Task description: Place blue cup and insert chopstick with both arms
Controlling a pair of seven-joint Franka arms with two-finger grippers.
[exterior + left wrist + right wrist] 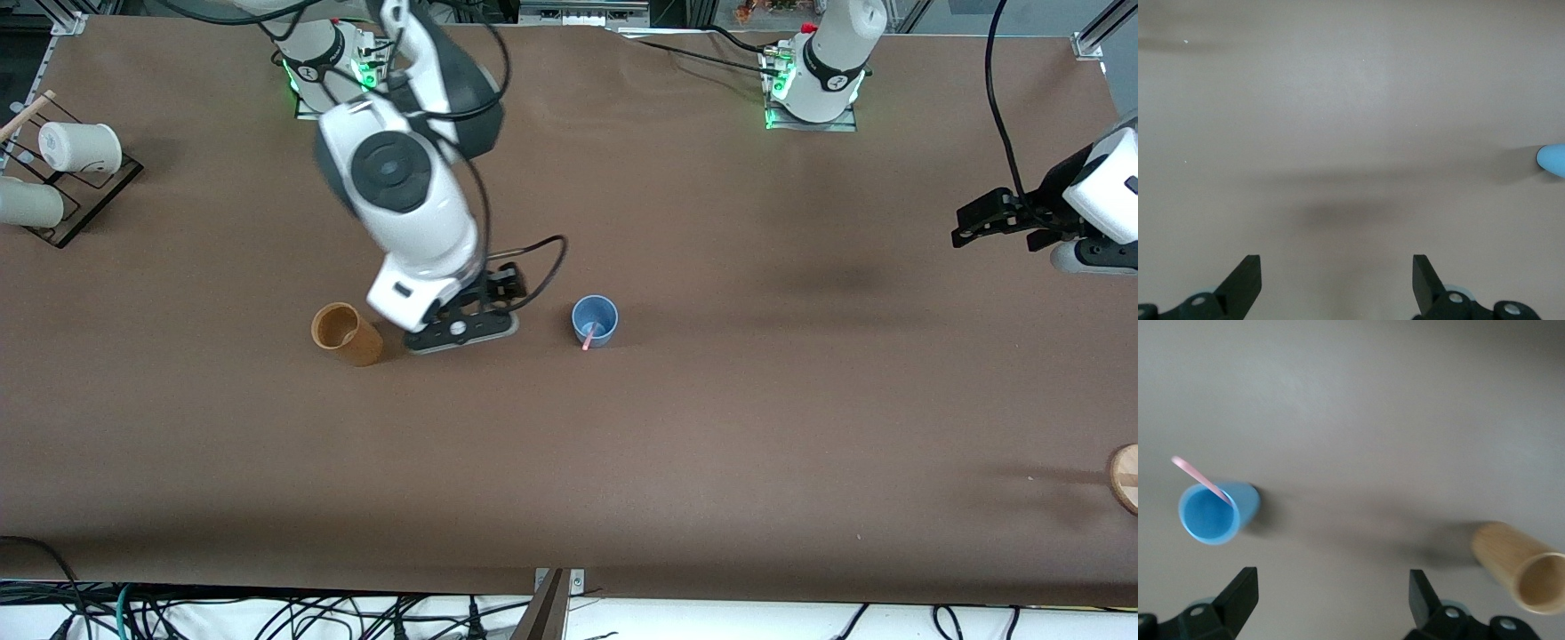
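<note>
The blue cup (595,321) stands upright near the middle of the table. The pink chopstick (589,336) stands in it, leaning on the rim. In the right wrist view the cup (1211,512) and chopstick (1201,479) also show. My right gripper (467,324) is open and empty (1331,593), over the bare table between the blue cup and the tan cup (345,333). My left gripper (965,227) is open and empty (1337,280), over the table at the left arm's end. Only an edge of the blue cup (1553,159) shows in the left wrist view.
The tan cup (1521,567) stands upright beside the right gripper, toward the right arm's end. A black rack (84,200) holding white cups (80,147) sits at the right arm's end. A round wooden thing (1125,478) lies at the table's edge at the left arm's end.
</note>
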